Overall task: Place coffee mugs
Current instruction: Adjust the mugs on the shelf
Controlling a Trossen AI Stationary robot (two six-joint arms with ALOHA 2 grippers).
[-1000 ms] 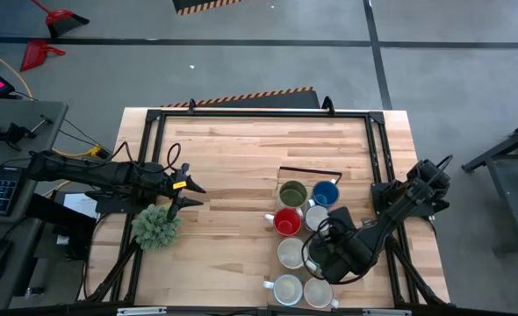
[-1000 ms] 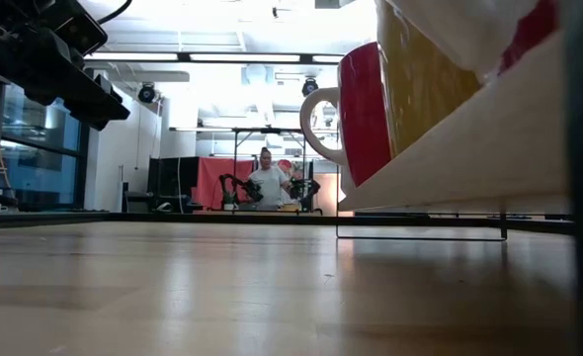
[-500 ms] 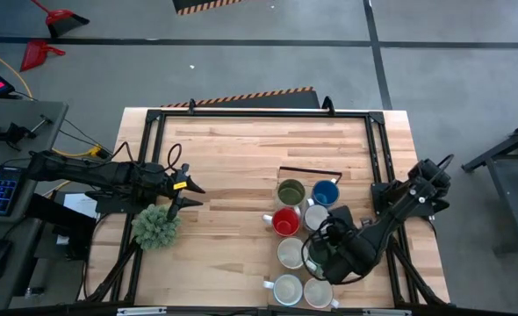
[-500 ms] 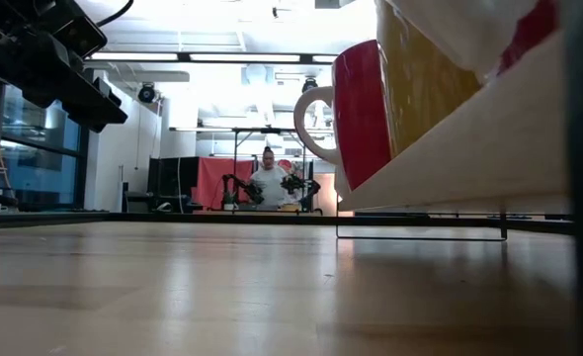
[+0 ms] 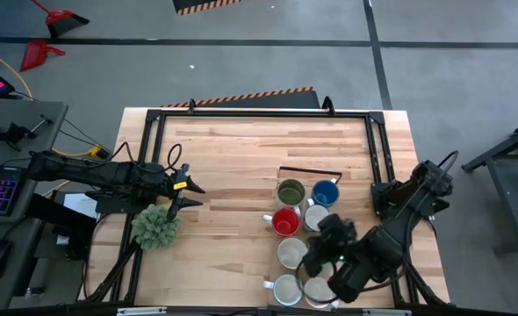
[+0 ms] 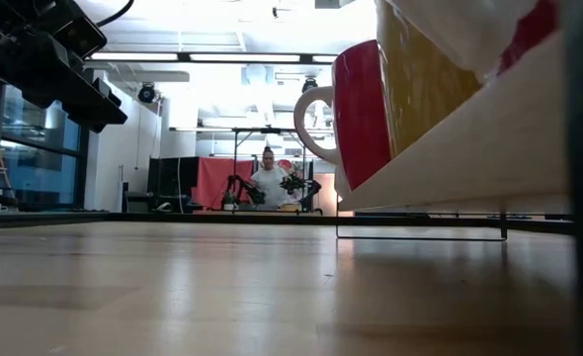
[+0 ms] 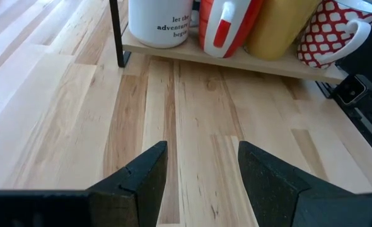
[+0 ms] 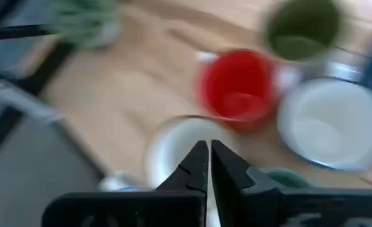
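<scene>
Coffee mugs, small round ceramic ones (image 5: 291, 195), sit clustered on the bench's (image 5: 241, 158) right half, while the right gripper (image 5: 314, 237), fingers together and empty, has swung toward the near white mugs; left gripper (image 5: 189, 186) waits, fingers apart

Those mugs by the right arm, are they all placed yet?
Seven mugs show, clustered on the wooden rack: olive mug, blue mug, red mug, white ones nearby. The right gripper hovers shut and empty above them. The left gripper waits open beside the plant.
</scene>
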